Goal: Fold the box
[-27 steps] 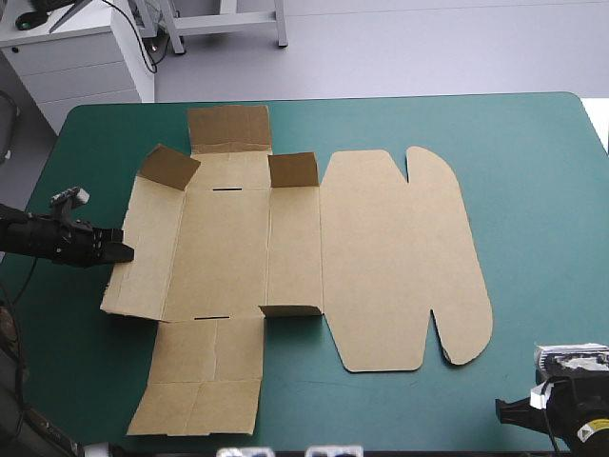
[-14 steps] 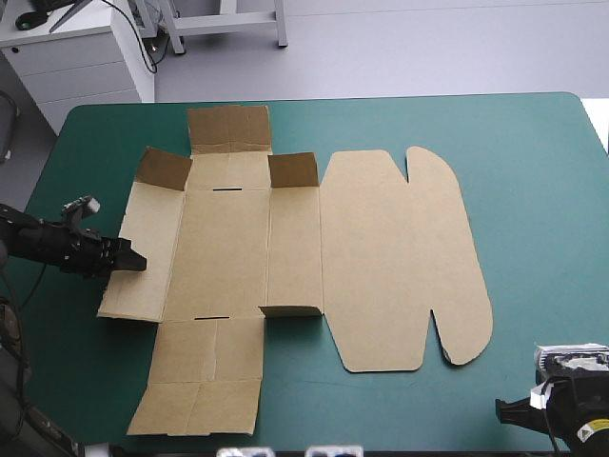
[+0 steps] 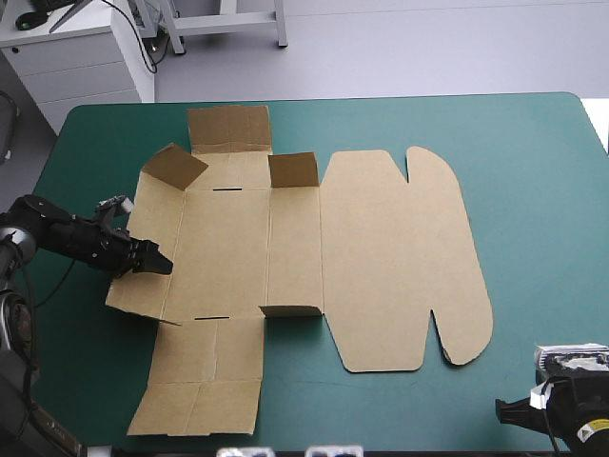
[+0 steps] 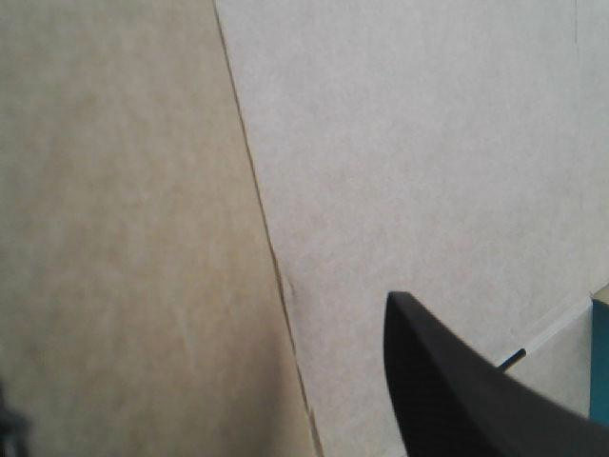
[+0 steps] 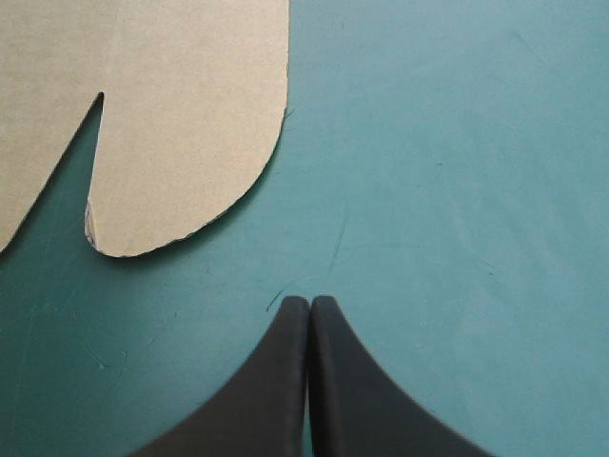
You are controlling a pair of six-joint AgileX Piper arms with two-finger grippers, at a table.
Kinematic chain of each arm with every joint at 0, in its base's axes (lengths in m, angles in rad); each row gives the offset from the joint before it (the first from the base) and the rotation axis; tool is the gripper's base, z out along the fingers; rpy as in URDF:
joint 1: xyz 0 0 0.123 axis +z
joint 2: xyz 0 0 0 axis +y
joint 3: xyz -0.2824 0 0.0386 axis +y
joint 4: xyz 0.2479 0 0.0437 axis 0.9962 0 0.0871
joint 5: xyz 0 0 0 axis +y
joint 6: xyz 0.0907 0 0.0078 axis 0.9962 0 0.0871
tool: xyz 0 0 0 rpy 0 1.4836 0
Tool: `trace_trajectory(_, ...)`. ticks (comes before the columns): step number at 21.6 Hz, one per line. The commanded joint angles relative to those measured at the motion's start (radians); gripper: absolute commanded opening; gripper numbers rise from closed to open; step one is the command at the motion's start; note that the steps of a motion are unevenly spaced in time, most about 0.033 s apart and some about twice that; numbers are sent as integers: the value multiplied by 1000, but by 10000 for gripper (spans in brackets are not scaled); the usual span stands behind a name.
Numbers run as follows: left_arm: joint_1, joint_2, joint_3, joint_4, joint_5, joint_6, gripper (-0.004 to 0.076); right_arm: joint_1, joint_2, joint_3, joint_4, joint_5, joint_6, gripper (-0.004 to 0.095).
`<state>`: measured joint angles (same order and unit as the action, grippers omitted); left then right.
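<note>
The brown box (image 3: 285, 248) lies as a cut sheet on the teal-green cover, its rounded lid to the right and two small flaps raised near the far side. My left gripper (image 3: 160, 262) reaches over the sheet's left wall panel, whose left edge is lifted slightly off the table. Brown board (image 4: 381, 143) fills the left wrist view. One black finger (image 4: 447, 390) shows over it, and the other barely shows at the lower left edge. My right gripper (image 3: 504, 409) rests shut (image 5: 309, 300) at the table's near right corner, just short of the lid's rounded tab (image 5: 190, 95).
Bare teal-green cover (image 3: 542, 209) stretches to the right of the lid. A pale drawer cabinet (image 3: 86, 57) stands beyond the table's far left corner. The sheet's near flap (image 3: 200, 381) lies close to the front edge.
My left gripper has moved right, from over the left wall panel's outer part to further across it. That panel's outer edge has risen and shifted slightly right, and the far-left corner flap has tilted.
</note>
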<state>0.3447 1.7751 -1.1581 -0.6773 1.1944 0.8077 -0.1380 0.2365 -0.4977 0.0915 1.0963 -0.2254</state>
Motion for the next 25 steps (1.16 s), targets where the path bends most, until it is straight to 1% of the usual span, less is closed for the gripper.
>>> trace_trajectory(1,-7,-44,-16,-10,99,-3,363,1,18,-27,0,-52,-2,-19)
trace_trajectory(3,-7,-44,-16,30,99,-17,335,1,18,-27,0,-52,-2,-19)
trace_trajectory(4,-7,-44,-16,50,99,-37,302,1,18,-27,0,-52,-2,-19)
trace_trajectory(5,-7,-44,-16,60,99,-43,251,1,18,-27,0,-52,-2,-19)
trace_trajectory(6,-7,-44,-16,69,99,-43,123,1,18,-27,0,-52,-2,-19)
trace_trajectory(7,-7,-44,-16,68,97,-43,39,1,18,-27,0,-52,-2,-19)
trace_trajectory(8,-7,-44,-16,71,91,-40,-5,1,18,-27,0,-52,-2,-19)
trace_trajectory(19,-7,-57,-16,82,88,-44,-8,1,18,-27,0,-52,-2,-19)
trace_trajectory(22,-11,-103,-39,93,37,-32,-8,1,18,-27,0,-52,-2,-19)
trace_trajectory(25,-61,-152,-115,179,25,-32,-8,1,18,-27,0,-52,-2,-19)
